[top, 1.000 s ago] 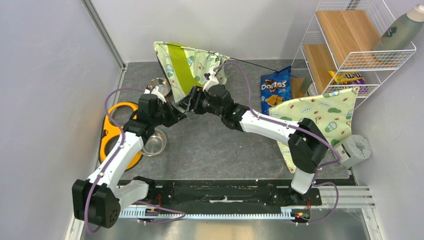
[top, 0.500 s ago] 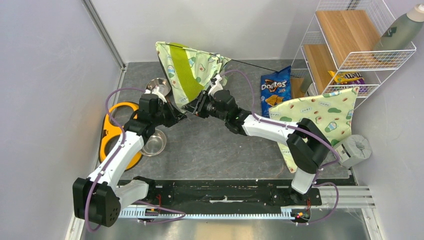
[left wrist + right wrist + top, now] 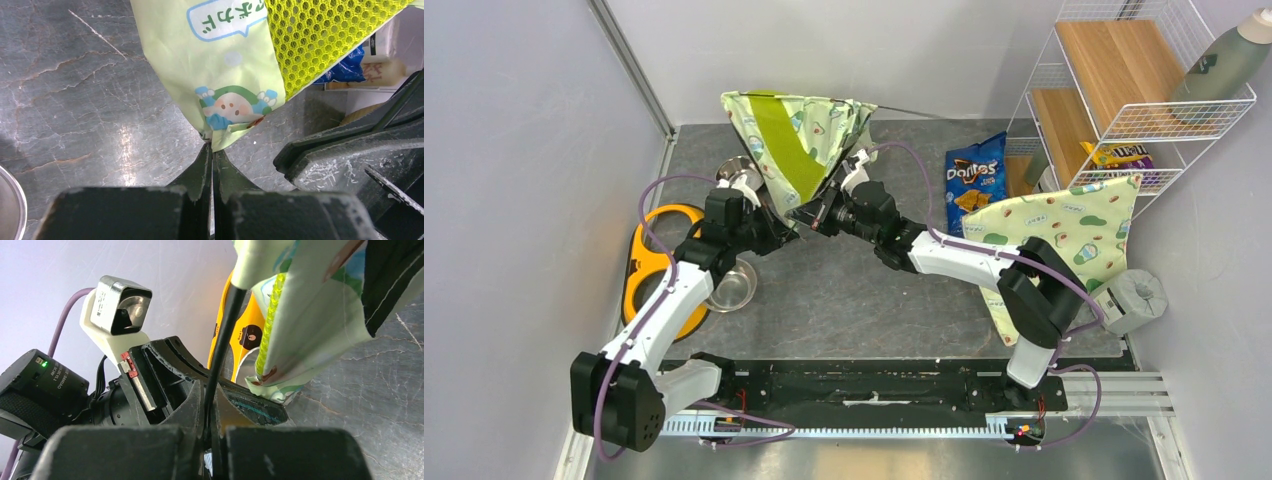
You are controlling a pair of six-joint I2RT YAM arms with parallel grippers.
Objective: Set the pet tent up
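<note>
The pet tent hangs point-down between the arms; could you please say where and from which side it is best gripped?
Probably at its lowest corner, from the near side. The pet tent hangs point-down, so fabric and black pole converge there; higher up it spreads wide. The left tool pinches the fabric tip; the right tool is shut on the pole.

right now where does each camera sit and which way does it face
Top external: above and behind the bases, looking down at the table; both arms show, meeting at the pet tent.
Left wrist: rides its arm, looking along the left claw, shut on a tent corner.
Right wrist: rides its arm, looking past the right claw, shut on a black pole, toward the left arm.
Shared: both wrist views show tent fabric.
</note>
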